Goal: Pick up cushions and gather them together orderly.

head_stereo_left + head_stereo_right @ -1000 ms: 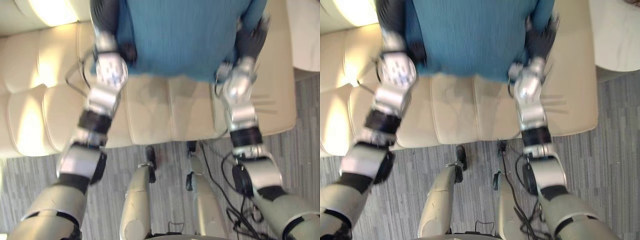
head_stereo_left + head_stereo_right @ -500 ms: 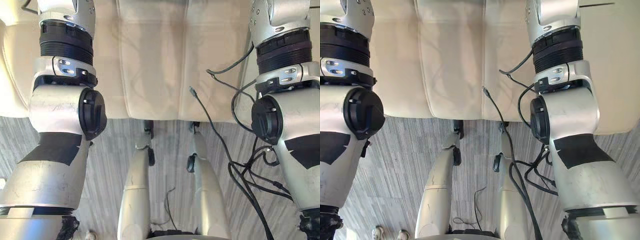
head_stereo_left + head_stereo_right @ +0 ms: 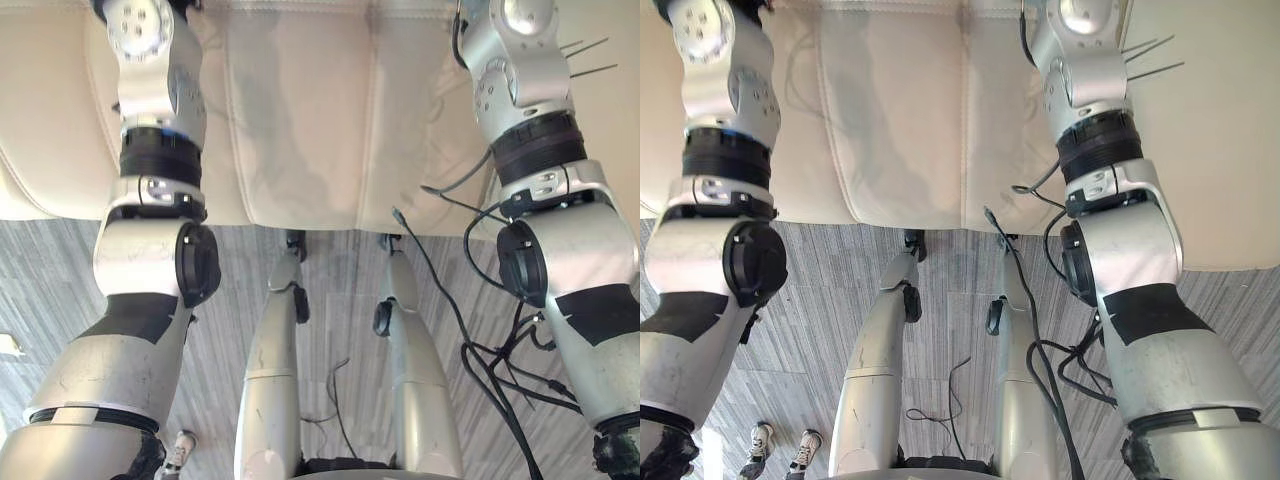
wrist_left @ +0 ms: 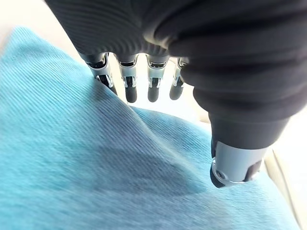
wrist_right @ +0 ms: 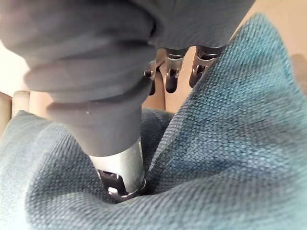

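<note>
Both hands grip one teal ribbed fabric cushion (image 4: pixel 72 167). The left hand (image 4: pixel 128 84) clamps it, fingers hooked over its edge and thumb pressed into its face. The right hand (image 5: pixel 120 167) pinches a fold, thumb sunk in the fabric. A cream leather sofa (image 3: pixel 300 120) spans the upper frame of the eye views.

Teal cushion (image 4: pixel 72 167) cut off by wrist-view edges; right hand (image 5: pixel 117 163) thumb tip buried in its fold.
</note>
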